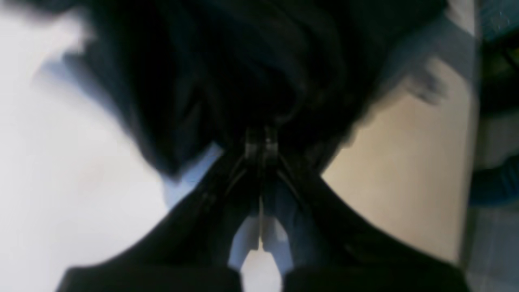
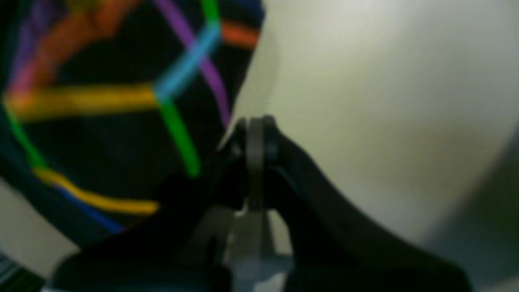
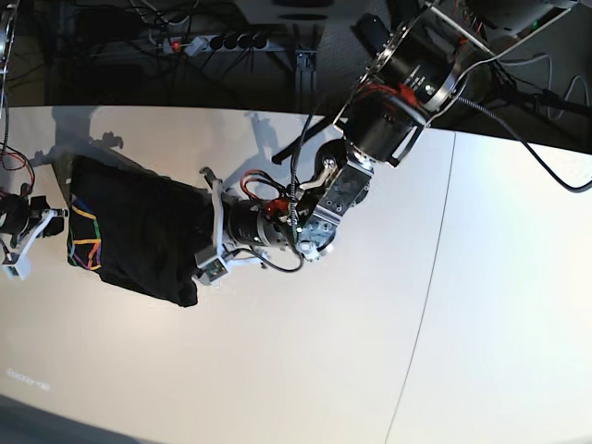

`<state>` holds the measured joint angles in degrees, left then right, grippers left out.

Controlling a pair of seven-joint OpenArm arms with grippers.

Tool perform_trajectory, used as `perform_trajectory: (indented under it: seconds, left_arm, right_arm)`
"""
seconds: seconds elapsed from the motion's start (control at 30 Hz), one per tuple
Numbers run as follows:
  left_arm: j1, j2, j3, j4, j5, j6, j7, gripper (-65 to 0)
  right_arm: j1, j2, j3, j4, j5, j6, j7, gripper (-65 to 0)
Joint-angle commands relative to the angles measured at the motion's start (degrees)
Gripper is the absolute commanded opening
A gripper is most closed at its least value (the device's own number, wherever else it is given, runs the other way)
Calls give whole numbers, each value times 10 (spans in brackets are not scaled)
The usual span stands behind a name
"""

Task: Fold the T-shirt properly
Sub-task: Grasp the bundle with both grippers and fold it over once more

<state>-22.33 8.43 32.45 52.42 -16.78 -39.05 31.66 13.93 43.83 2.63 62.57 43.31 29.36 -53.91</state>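
In the left wrist view, the left gripper [image 1: 261, 140] has its jaws pressed together on a bunched edge of the black T-shirt [image 1: 227, 69], whose folds fill the upper part of the picture above the fingertips; the pale table [image 1: 52, 170] shows on both sides of the cloth. In the right wrist view, the right gripper [image 2: 255, 134] has its jaws drawn fully together at the T-shirt's [image 2: 101, 134] edge, the fabric just beside the fingertips; blur hides whether cloth is caught between them. The rainbow line print [image 2: 81, 97] lies on the shirt, right beside the gripper. In the base view, the T-shirt [image 3: 139, 231] is held up as a compact dark block above the table [image 3: 324, 370]. The left gripper [image 3: 205, 236] is at the shirt's edge farthest from the print [image 3: 85, 239], and the right gripper [image 3: 55, 215] is at the edge nearest the print.
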Motion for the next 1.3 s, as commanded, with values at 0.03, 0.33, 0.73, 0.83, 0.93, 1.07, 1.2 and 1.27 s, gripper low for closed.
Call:
perform_trajectory:
  seconds: [0.03,0.33,0.73,0.83,0.93,1.07,1.2,1.27]
  left_arm:
    - [-35,6,-22,-10,6,-10,-19,-650]
    - [-117,6,-35,-26,19,-10,-38,-650]
    - [-117,6,-93,-1,-106,-10,131,-650]
    - [-94,6,-104,28,-149,-10,195,-650]
    - [-53,6,-99,69,-173,-10,202,-650]
    - [0,6,-97,98,-189,-10,194,-650]
    - [37,6,-95,98,-183,-10,171,-650]
    - [49,6,-95,98,-181,-10,160,-650]
  right_arm:
    - [-14,17,14,8,27,36,3,-650]
    - [-112,-20,118,21,128,41,-44,-650]
    - [-122,-19,277,48,114,45,-25,-650]
    - [-92,-7,277,48,76,45,4,-650]
    - [-51,-9,267,48,33,45,40,-650]
    - [-3,-9,205,45,-37,45,82,-650]
    - [29,-9,92,44,-101,43,115,-650]
    - [35,-9,34,43,-133,43,133,-650]
